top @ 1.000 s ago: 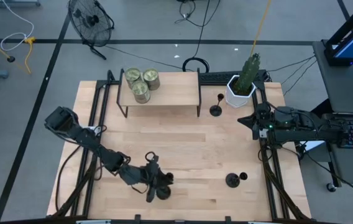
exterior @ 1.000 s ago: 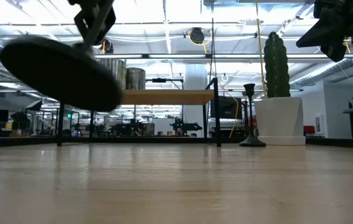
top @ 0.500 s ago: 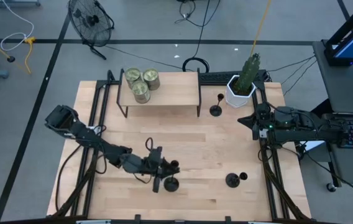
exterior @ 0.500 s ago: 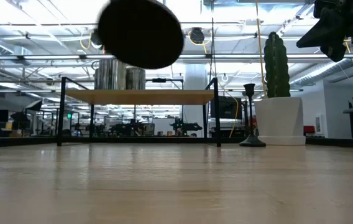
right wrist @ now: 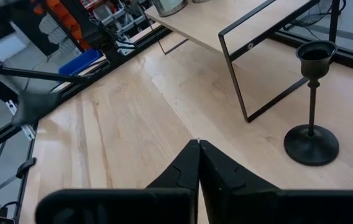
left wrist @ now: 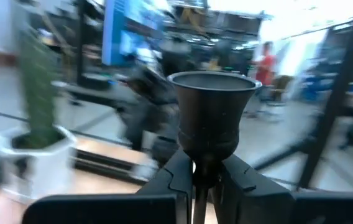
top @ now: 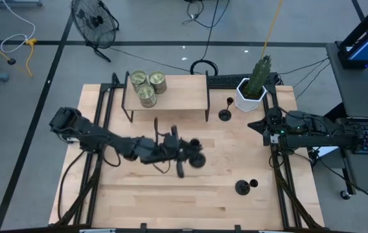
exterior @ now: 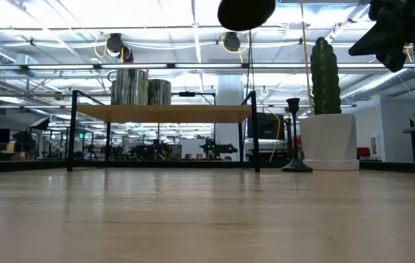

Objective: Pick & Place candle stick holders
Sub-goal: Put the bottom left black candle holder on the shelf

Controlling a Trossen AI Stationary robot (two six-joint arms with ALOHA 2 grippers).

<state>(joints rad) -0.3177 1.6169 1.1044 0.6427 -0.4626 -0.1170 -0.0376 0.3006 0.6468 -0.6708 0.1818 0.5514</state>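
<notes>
A black candle stick holder [top: 194,160] hangs above the middle of the wooden table [top: 249,220], its stem pinched in the left hand [top: 183,154] — the two dark fingers [left wrist: 173,177] pressed tight against the thin shaft just under the small cup, which the wrist view shows upright between them. From table height only its round disc base [exterior: 245,12] shows, high overhead and well clear of the boards.

Seen from above, with the table's centre as the clock's hub, a second holder [top: 225,114] stands upright at about 1 o'clock, between the right-hand leg of the low shelf [top: 168,97] and the white pot [top: 249,98] with its green cactus [top: 260,72]. A third holder [top: 242,188] sits at about 4 o'clock, near the table's front right; whether it stands or lies cannot be told from overhead.

The shelf — a pale top on a thin black frame — occupies 11 to 12 o'clock and carries three greenish-yellow metal tins [top: 147,86] bunched at its left end.

The right arm waits at 3 o'clock by the table's edge, its hand [right wrist: 198,149] empty with the fingertips closed against each other, pointing toward the shelf and the second holder [right wrist: 312,106].

Beyond the table, a floor fan [top: 94,22] stands at about 11 o'clock on the grey floor.
</notes>
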